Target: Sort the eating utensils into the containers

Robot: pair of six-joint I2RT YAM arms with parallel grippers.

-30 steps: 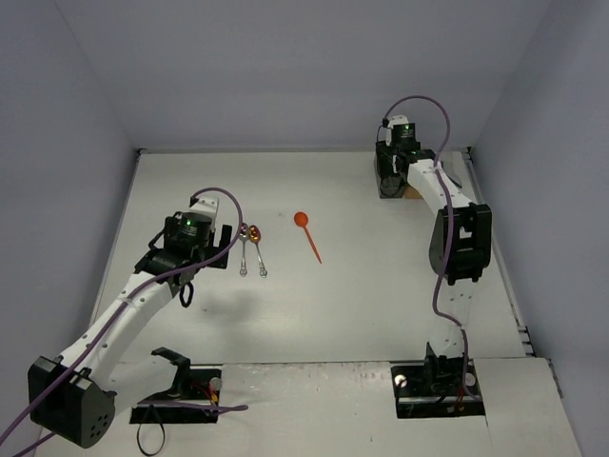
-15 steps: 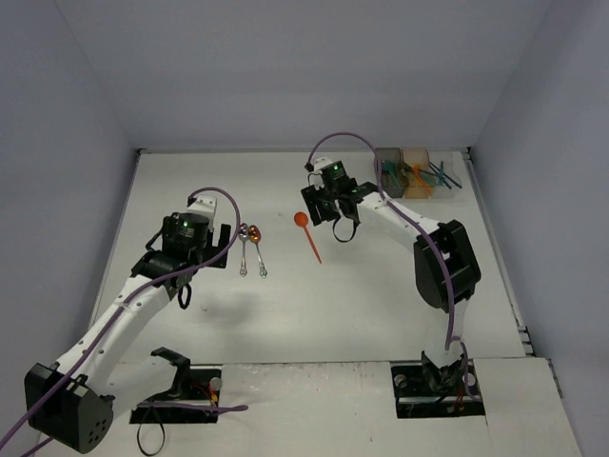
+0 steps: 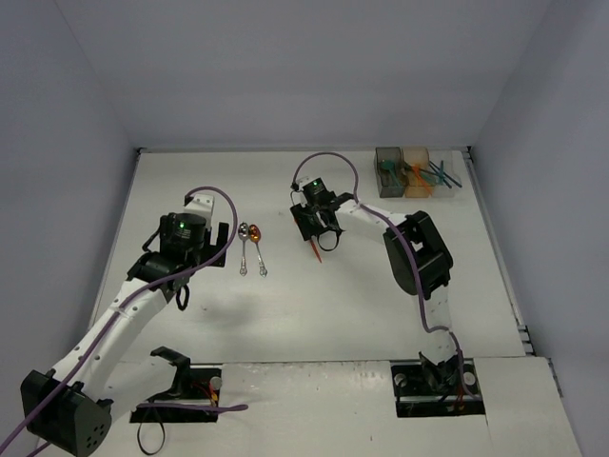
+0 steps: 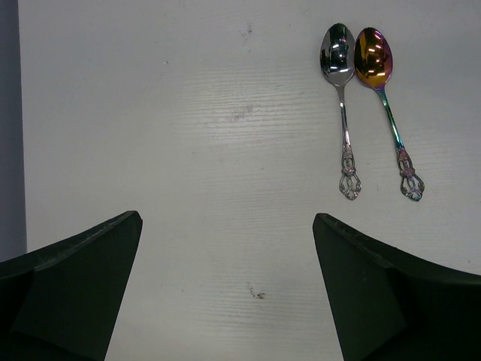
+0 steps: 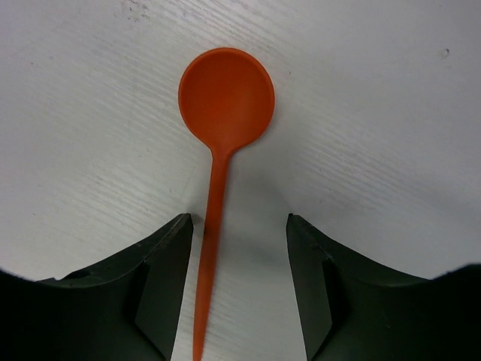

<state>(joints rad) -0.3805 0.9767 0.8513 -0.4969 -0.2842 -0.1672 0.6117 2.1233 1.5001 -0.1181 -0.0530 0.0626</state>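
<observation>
An orange spoon point(image 5: 224, 128) lies flat on the white table; only its handle tip point(image 3: 317, 253) shows in the top view. My right gripper point(image 5: 239, 219) point(image 3: 313, 225) is open and low over it, the handle running between the fingers, close to the left finger point(image 5: 161, 259). Two metal spoons, one silver point(image 4: 340, 83) point(image 3: 244, 242) and one gold point(image 4: 378, 75) point(image 3: 257, 242), lie side by side. My left gripper point(image 4: 225, 226) point(image 3: 195, 249) is open and empty, left of them. Three adjoining bins stand at the back right: dark grey point(image 3: 388, 173), orange-tan point(image 3: 416, 172), clear point(image 3: 445, 175), holding teal and orange utensils.
Grey walls close the table on the left, back and right. The arm bases point(image 3: 440, 381) and loose cables point(image 3: 181, 405) sit at the near edge.
My right arm has swung from the bins at the back right across to the orange spoon and come down over it. My left arm has barely shifted.
</observation>
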